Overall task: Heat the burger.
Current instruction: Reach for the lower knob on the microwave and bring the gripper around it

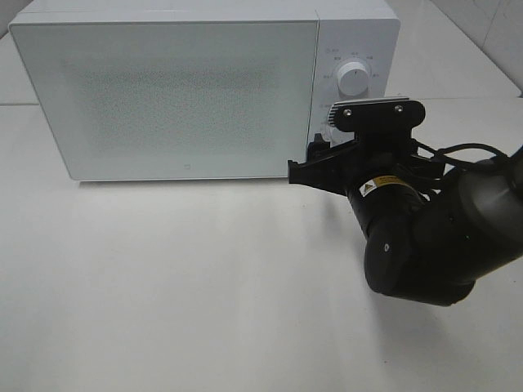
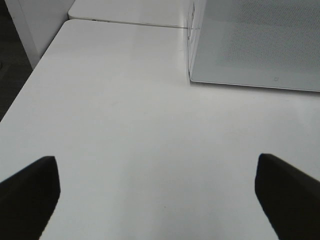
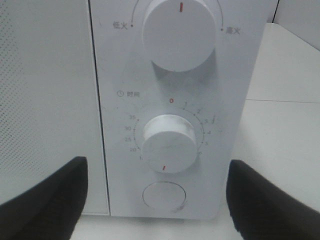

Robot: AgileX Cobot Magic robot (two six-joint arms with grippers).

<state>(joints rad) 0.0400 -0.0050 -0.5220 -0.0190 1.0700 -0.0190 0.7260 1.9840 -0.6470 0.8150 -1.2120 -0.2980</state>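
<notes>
The burger is out of view in every frame. A white microwave [image 1: 188,90] stands at the back of the table with its door [image 1: 176,98] shut and nothing showing through it. My right gripper [image 1: 315,162] hovers just in front of the control panel, open, with its fingers [image 3: 45,200] either side of the timer knob [image 3: 169,143] and not touching it. The knob's red mark points downward, away from the 0. My left gripper [image 2: 159,200] is open over bare table, holding nothing, left of the microwave's corner [image 2: 190,75].
Above the timer knob sits a power knob [image 3: 180,32] and below it a round door button [image 3: 164,195]. The white table [image 1: 180,278] stretches in front of the microwave. The table's left edge [image 2: 30,85] drops off beside a white wall panel.
</notes>
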